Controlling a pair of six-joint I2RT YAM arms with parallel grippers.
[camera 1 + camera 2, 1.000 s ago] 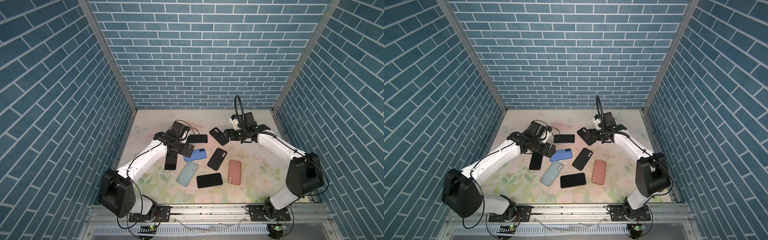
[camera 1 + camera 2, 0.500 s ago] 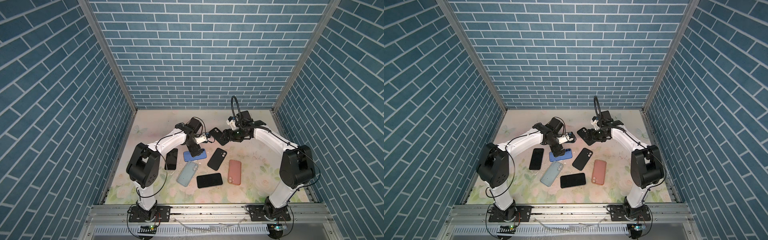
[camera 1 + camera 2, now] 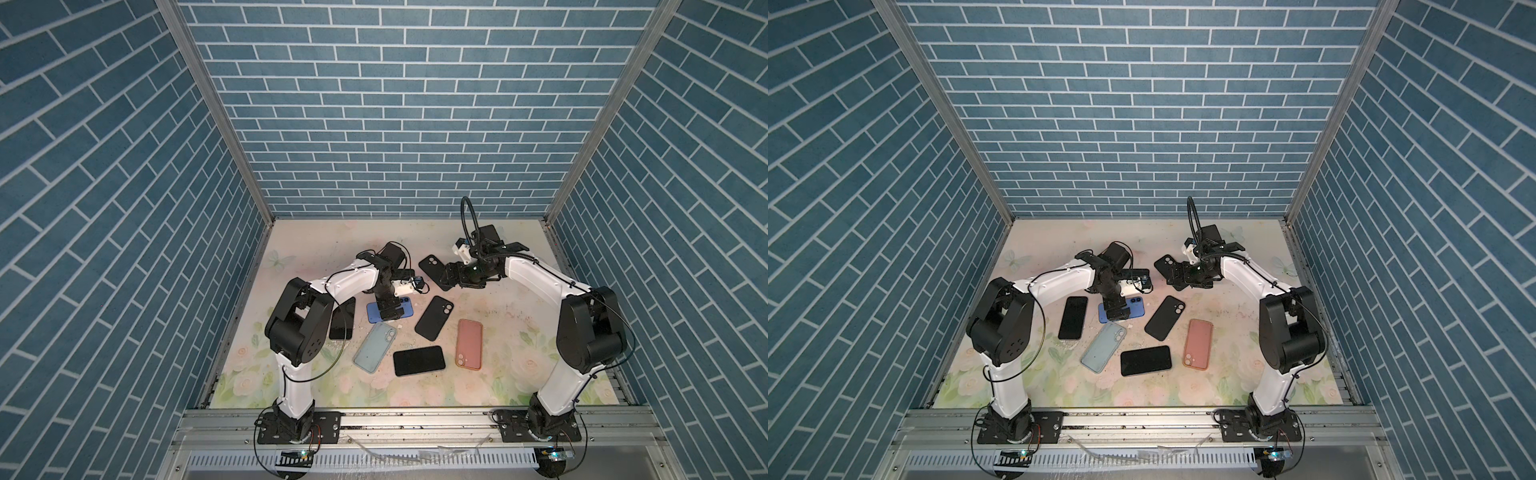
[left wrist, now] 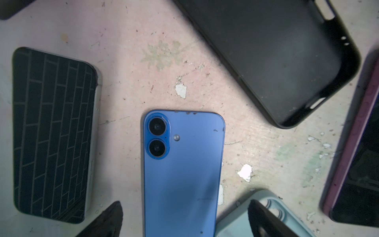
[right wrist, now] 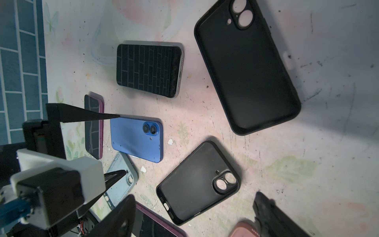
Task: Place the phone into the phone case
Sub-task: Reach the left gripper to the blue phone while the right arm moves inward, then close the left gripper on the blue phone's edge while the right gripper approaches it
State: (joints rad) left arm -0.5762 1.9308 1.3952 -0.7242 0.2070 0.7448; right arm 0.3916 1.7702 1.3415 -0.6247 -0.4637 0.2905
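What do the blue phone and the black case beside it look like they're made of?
Blue phone: probably glass or metal back, smooth satin sheen, small chips at the edge. Black case: likely soft silicone or rubbery plastic, dull matte inside, rounded raised lip.

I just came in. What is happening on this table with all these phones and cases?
The job is to put a phone into a case. The left gripper hangs open over the blue phone, which lies face down, one finger on each side. The right gripper, also open, is by a black case farther back. Nothing is held yet.
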